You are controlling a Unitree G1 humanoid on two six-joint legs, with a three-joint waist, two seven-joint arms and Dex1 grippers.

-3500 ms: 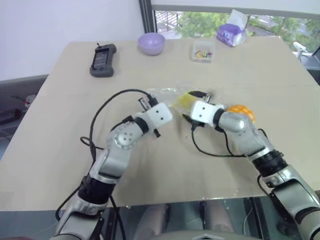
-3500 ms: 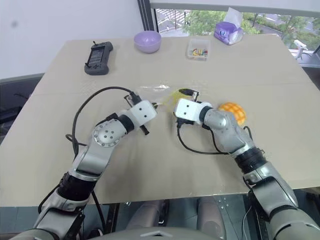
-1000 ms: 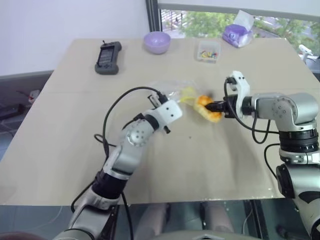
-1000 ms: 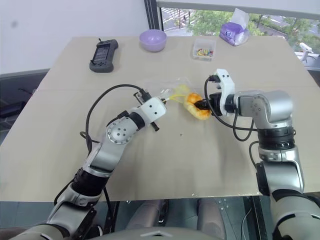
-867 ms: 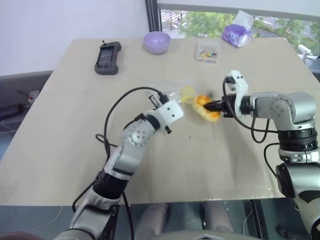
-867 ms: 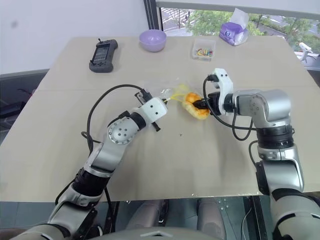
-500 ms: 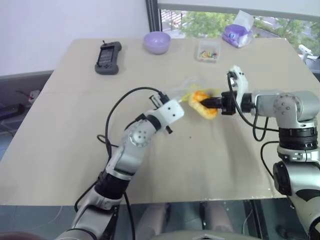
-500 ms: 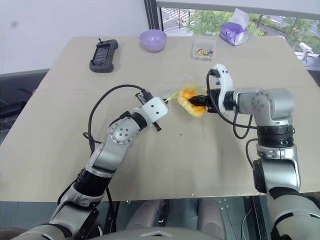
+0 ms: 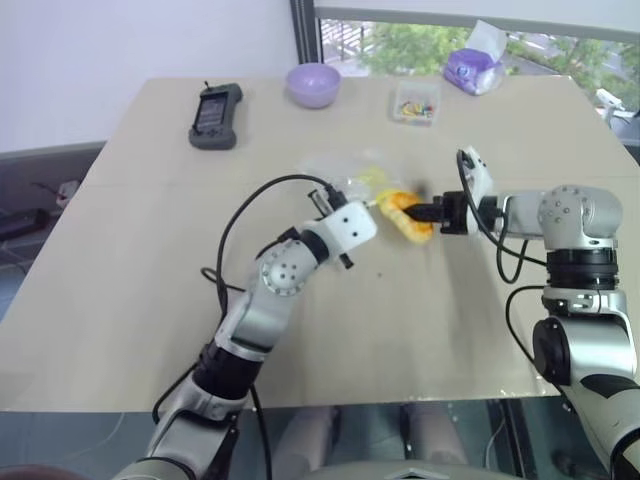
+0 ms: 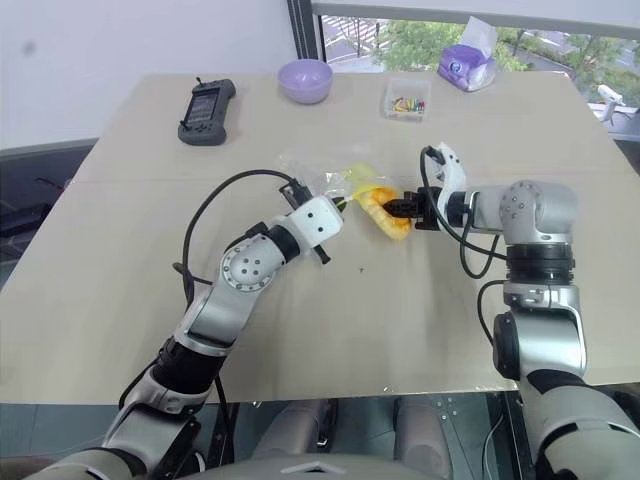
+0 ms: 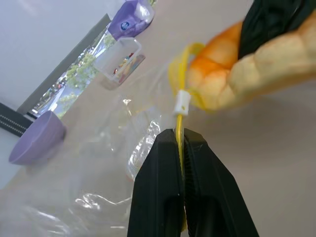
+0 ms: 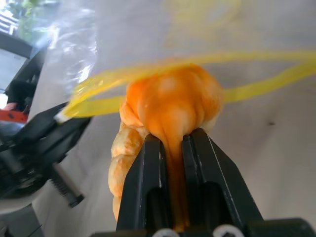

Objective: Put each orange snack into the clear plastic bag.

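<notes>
left eye view: right pincer [image 9: 420, 212] squeezes orange snack [image 9: 404, 214], left pincer [image 11: 181, 143] clamps clear plastic bag [image 9: 345, 175], mouth obscured.

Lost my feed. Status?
Left gripper shut on bag's yellow zip strip. Right gripper shut on orange snack, at bag mouth. Nothing blocking.

Left arm: extended forward and inward over the table, elbow bent, wrist angled toward the right arm. Left gripper [image 11: 180, 140]: fingers closed together, pinching the yellow zip strip of the clear plastic bag [image 9: 345, 170]. Right arm: reaches in from the right, forearm roughly horizontal, pointing toward the left gripper. Right gripper [image 12: 172, 140]: fingers clamped on the edge of the orange snack [image 12: 168, 106], squeezing it between them
</notes>
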